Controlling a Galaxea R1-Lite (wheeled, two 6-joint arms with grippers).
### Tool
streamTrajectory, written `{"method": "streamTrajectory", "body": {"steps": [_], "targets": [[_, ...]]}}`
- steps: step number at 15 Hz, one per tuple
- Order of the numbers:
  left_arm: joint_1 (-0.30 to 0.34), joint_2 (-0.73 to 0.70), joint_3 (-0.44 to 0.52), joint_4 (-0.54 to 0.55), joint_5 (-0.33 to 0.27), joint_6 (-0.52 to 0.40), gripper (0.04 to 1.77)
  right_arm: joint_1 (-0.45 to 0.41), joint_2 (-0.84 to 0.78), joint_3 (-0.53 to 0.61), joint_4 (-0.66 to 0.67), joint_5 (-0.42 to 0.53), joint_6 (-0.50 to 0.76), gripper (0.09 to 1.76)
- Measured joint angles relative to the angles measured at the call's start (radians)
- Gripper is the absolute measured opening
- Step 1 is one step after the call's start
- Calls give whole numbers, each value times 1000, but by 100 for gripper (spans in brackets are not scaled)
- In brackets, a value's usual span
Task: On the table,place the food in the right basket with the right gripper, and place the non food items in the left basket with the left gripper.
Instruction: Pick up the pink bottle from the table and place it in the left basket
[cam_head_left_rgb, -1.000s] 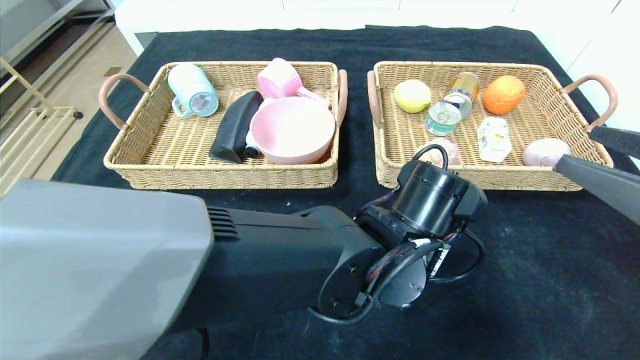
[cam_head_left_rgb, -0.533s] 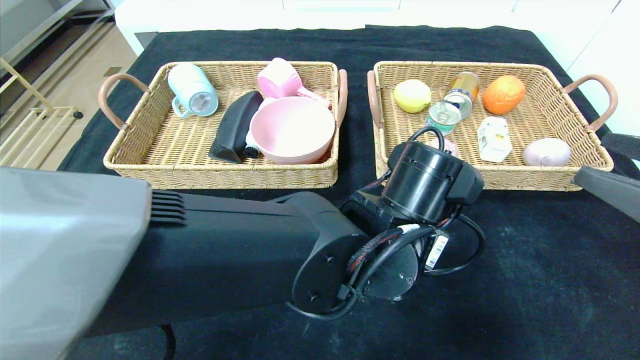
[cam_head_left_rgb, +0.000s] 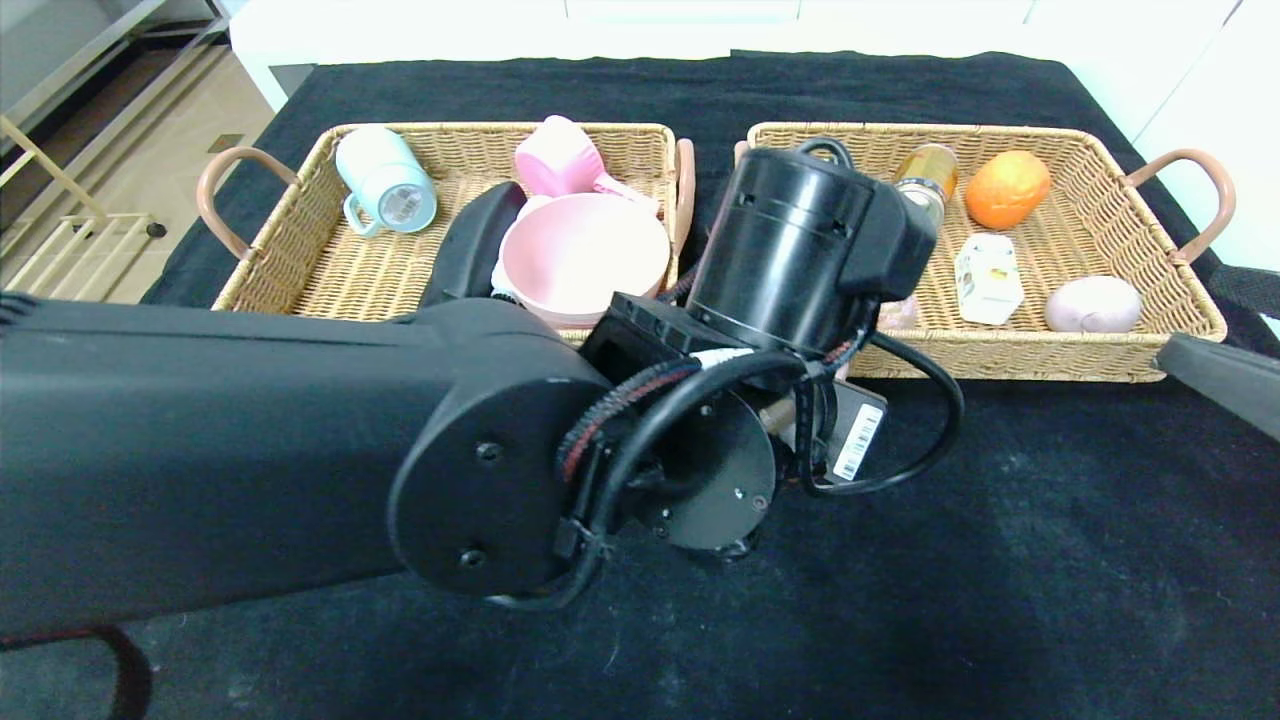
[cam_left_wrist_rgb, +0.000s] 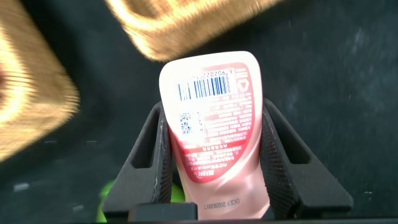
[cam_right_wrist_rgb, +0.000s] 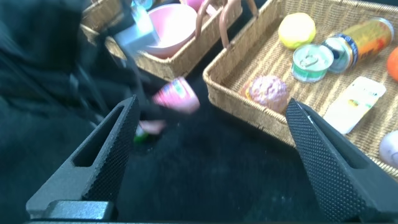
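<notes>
The left gripper (cam_left_wrist_rgb: 214, 162) clamps a pink bottle (cam_left_wrist_rgb: 214, 118) between its 2 fingers, above the table (cam_head_left_rgb: 1000, 560) near the gap between the 2 baskets. The left basket (cam_head_left_rgb: 300, 270) holds a bowl (cam_head_left_rgb: 580, 255) and mug (cam_head_left_rgb: 385, 180). The right gripper (cam_right_wrist_rgb: 211, 155), jaws wide and holding nothing, hovers near the right basket (cam_head_left_rgb: 1100, 350), which holds a carton (cam_head_left_rgb: 987, 278).

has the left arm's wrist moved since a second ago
Yes. In the head view the left arm's wrist has risen up the picture: it was level with the near rim of the right basket, and now covers its near left corner.
</notes>
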Motion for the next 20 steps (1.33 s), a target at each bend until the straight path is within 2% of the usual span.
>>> {"method": "streamTrajectory", "body": {"steps": [6, 13, 17, 20], "targets": [[76, -101, 1, 28, 0, 15, 86, 11, 23, 4, 10, -2, -11, 171], [235, -150, 7, 17, -3, 22, 86, 28, 27, 12, 12, -5, -19, 171], [329, -144, -25, -9, -35, 23, 86, 30, 31, 13, 12, -5, -20, 171], [394, -111, -99, -14, -93, 21, 86, 31, 36, 14, 12, -5, -21, 171]]}}
